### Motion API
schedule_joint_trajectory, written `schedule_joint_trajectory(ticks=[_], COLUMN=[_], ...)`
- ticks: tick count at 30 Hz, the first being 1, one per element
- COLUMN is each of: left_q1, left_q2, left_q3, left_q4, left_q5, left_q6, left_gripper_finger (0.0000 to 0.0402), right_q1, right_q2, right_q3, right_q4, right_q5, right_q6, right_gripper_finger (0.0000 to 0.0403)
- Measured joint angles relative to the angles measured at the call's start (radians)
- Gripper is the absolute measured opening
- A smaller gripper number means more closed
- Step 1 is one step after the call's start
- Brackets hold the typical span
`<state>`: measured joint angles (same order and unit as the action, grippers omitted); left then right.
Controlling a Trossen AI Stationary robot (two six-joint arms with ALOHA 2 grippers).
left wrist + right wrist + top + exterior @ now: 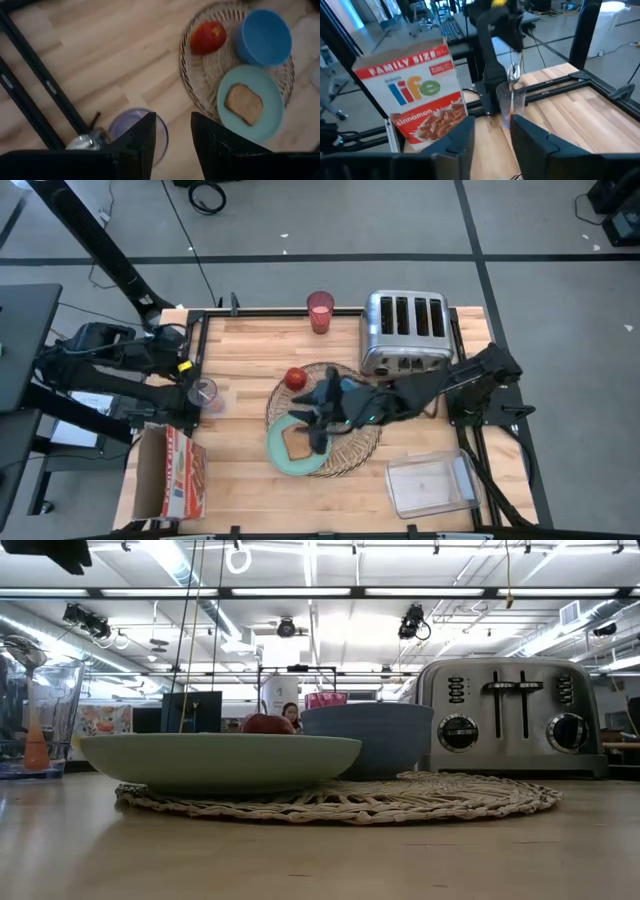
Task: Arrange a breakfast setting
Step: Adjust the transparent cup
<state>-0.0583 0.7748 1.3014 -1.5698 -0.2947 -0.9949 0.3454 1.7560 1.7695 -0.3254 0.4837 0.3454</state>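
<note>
The round wicker placemat (325, 418) lies mid-table. On it are the teal plate (290, 452) with the toast slice (297, 442), the red apple (296, 378) and the blue bowl (263, 37), which my right arm mostly hides in the high view. My right gripper (310, 425) hovers over the plate, pointing toward the table's left, open and empty (492, 137). My left gripper (173, 135) is open and empty above a clear glass (203, 393) at the left edge. The orange-handled spoon (36, 745) stands in that glass, handle down. The pink cup (320, 311) stands at the far edge.
The silver four-slot toaster (405, 330) stands at the far right, close behind the placemat. A cereal box (180, 475) stands at the near left corner. A clear plastic container (430, 485) sits at the near right. Bare wood lies between the glass and the placemat.
</note>
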Motion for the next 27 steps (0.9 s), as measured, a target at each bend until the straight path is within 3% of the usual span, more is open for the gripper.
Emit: schedule_joint_trajectory(ticks=[8, 14, 20, 27], left_q1=[0.236, 0.46, 0.745, 0.946], left_q2=[0.101, 0.218, 0.329, 0.434], left_q3=[0.0, 0.0, 0.0, 0.0], left_q4=[-0.001, -0.001, -0.001, -0.001], left_q5=[0.158, 0.271, 0.463, 0.486], left_q6=[0.169, 0.37, 0.536, 0.68], left_gripper_finger=[0.0131, 0.0131, 0.0134, 0.0186], right_q1=[-0.058, -0.147, -0.215, -0.241], right_q2=[-0.151, -0.269, -0.358, -0.426], right_q3=[0.0, 0.0, 0.0, 0.0], right_q4=[-0.079, -0.26, -0.45, -0.608], right_q5=[-0.116, -0.231, -0.296, -0.305], right_q6=[-0.059, -0.084, -0.118, -0.189], right_gripper_finger=[0.0239, 0.0304, 0.033, 0.0331])
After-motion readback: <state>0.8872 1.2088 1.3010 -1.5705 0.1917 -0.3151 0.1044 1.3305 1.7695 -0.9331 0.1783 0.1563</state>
